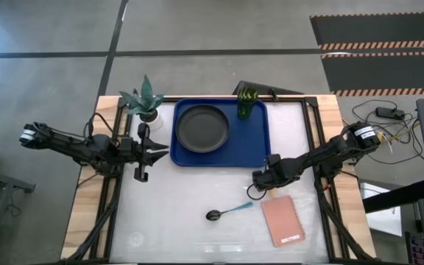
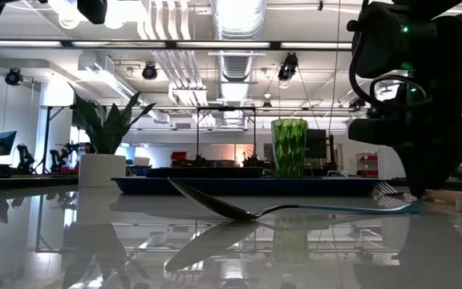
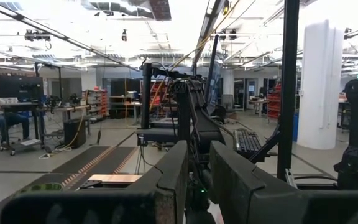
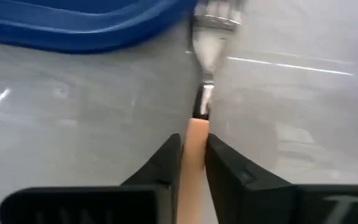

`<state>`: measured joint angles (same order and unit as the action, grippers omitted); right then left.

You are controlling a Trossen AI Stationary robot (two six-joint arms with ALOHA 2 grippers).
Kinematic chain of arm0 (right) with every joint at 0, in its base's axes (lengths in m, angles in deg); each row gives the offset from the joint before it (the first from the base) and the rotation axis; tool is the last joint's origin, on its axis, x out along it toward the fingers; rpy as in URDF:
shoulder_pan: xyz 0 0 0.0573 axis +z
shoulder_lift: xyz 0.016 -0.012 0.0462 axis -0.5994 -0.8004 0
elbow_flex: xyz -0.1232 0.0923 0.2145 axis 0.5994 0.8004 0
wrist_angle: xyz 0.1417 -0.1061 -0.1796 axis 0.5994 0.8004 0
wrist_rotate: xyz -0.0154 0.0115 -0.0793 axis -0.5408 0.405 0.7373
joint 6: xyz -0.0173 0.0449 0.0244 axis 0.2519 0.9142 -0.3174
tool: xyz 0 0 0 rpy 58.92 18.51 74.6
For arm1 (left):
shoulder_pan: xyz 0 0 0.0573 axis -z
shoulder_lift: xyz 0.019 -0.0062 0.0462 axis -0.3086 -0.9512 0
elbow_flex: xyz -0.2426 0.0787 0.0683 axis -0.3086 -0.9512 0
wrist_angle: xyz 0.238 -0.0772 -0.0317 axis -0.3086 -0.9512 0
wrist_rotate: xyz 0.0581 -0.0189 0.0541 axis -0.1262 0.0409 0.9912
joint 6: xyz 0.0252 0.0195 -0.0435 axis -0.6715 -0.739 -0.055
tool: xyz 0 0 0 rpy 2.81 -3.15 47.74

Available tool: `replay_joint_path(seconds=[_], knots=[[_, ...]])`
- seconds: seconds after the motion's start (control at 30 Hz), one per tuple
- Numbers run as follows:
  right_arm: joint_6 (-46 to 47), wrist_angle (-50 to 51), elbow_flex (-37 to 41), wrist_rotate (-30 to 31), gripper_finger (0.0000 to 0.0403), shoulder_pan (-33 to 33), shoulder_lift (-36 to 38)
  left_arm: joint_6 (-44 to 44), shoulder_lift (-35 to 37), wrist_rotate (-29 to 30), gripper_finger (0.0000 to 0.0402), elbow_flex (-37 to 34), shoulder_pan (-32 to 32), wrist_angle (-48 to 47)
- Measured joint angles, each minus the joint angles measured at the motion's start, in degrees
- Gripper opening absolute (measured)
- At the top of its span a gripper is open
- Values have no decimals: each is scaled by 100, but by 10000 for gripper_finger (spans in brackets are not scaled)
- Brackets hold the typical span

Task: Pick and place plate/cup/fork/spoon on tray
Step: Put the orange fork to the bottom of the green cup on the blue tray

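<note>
The blue tray (image 1: 256,151) lies at the table's far middle. The black plate (image 1: 202,127) rests on it, and the green cup (image 1: 246,104) stands upright in its far right corner, as the low view (image 2: 289,148) also shows. The blue-handled spoon (image 1: 227,212) lies on the table, near of the tray. My right gripper (image 1: 258,179) is low at the tray's near right corner, shut on the fork (image 4: 211,37). My left gripper (image 1: 159,152) is left of the tray, held level and empty, its fingers close together. My right gripper pinches the fork's orange handle (image 4: 194,127) between its two fingers. The fingers point almost straight down at the fork. The silver tines (image 4: 213,18) stick out ahead, right by the tray's near rim. Whether they touch the table I cannot tell.
A potted plant (image 1: 144,103) stands at the tray's far left corner, just beyond my left gripper. A pink notebook (image 1: 283,219) lies at the near right, next to the spoon's handle.
</note>
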<state>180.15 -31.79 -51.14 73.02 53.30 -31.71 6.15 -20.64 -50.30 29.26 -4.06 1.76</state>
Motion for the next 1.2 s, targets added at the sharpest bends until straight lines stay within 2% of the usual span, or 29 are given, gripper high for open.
replay_joint_path(seconds=[0.1, 0.23, 0.37, 0.67, 0.9, 1.2], knots=[[-2, 4, 2, 16, 33, 2, 2, 20, 13, 0, 54, 0, 0, -1], [-6, 34, 4, 29, 32, 2, 21, 22, 14, 0, 54, 0, -1, 2], [1, 477, -39, 35, 32, 2, 131, 22, 7, 0, 54, 0, 0, 0], [190, 1472, -186, 79, 32, 2, 991, 22, 2, 0, 54, 0, 0, -4], [226, 1524, -184, 224, 31, 2, 1609, 22, 2, 0, 54, 0, 0, -2], [244, 1704, -185, 294, 17, 1, 1665, 22, 4, 0, 54, 0, 0, -2]])
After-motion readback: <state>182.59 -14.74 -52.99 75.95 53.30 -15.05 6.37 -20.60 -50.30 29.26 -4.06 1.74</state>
